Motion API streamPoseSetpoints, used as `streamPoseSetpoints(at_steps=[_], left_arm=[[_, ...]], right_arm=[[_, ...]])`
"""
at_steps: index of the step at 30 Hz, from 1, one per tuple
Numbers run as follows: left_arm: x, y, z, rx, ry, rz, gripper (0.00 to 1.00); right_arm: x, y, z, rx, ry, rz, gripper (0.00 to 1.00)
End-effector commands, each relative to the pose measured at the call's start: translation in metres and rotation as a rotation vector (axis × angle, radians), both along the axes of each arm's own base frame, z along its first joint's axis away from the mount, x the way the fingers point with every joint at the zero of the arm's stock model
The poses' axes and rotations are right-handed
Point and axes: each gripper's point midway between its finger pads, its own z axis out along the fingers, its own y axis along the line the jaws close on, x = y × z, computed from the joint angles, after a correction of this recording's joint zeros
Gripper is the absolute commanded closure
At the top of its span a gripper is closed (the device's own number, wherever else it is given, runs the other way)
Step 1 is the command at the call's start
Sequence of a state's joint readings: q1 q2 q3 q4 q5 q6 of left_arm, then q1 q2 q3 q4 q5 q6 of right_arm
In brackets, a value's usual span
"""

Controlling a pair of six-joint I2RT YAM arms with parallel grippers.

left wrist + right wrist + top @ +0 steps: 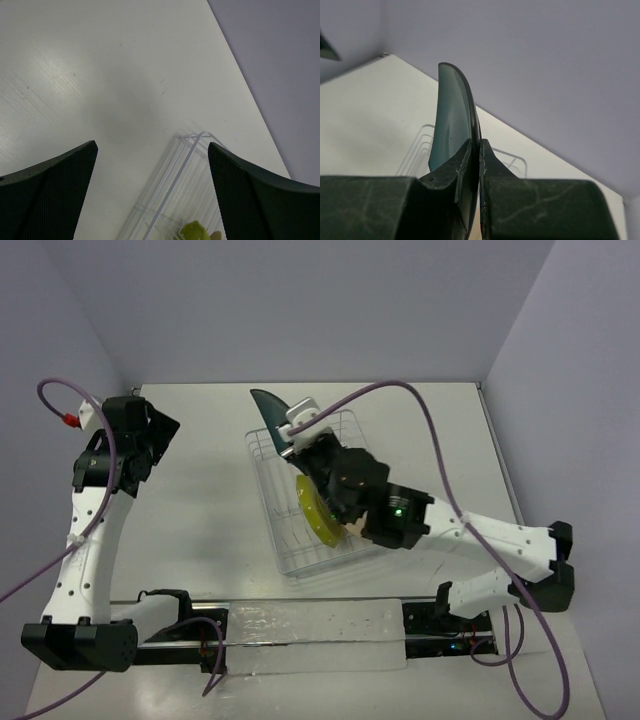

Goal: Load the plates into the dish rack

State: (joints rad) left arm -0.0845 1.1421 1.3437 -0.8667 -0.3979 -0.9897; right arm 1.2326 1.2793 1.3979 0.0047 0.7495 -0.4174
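Note:
The white wire dish rack lies mid-table. The yellow-green plate stands on edge inside it, with a beige plate edge just behind it under my right arm. My right gripper is shut on the rim of the dark teal plate and holds it upright over the rack's far end. In the right wrist view the teal plate stands edge-on between the fingers. My left gripper is open and empty at the far left; its wrist view shows the rack's corner and a bit of the yellow-green plate.
The table's far edge and grey walls lie close behind the rack. A metal rail with the arm bases runs along the near edge. Purple cables loop over the right arm.

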Motion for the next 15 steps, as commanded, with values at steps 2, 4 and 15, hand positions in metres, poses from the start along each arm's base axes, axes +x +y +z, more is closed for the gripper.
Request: streamPoseSetpoints(at_steps=[2, 4, 15], left_arm=[[-0.034, 0.007, 0.010, 0.013, -0.009, 0.026, 0.01], [-0.038, 0.006, 0.009, 0.019, -0.005, 0.014, 0.01], [-0.058, 0.008, 0.003, 0.036, 0.010, -0.003, 0.01]], right_arm=[[-0.008, -0.018, 0.035, 0.225, -0.046, -0.283, 1.00], [-0.011, -0.004, 0.029, 0.170, -0.043, -0.310, 1.00], [-0.029, 0.033, 0.003, 0.083, -0.073, -0.368, 1.00]])
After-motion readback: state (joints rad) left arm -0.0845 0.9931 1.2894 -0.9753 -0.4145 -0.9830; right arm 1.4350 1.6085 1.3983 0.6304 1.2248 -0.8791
